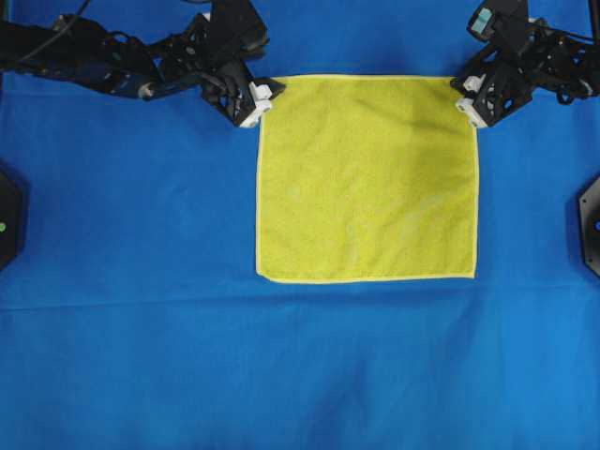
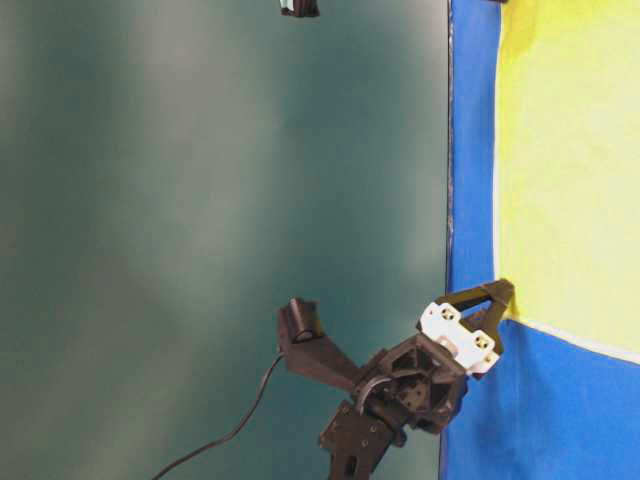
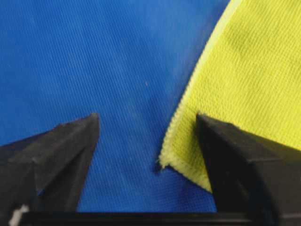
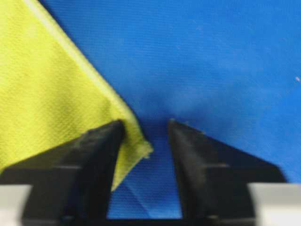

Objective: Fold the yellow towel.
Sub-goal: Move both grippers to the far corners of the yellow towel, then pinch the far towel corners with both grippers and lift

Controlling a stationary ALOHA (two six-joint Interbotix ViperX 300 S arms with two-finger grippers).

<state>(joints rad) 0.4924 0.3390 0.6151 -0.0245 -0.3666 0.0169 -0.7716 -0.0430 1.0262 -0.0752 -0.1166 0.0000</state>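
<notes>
Yellow towel point(image 1: 367, 178) lies flat on the blue counter point(image 1: 131, 281); each far corner sits between the parted fingers of a claw, left claw point(image 1: 255, 103) and right claw point(image 1: 470, 105), neither clamped yet.

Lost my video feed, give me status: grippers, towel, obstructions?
Left gripper open, straddling a top corner. Right gripper open at the other top corner. Yellow towel flat, unfolded on blue cloth. Nothing in the way.
</notes>
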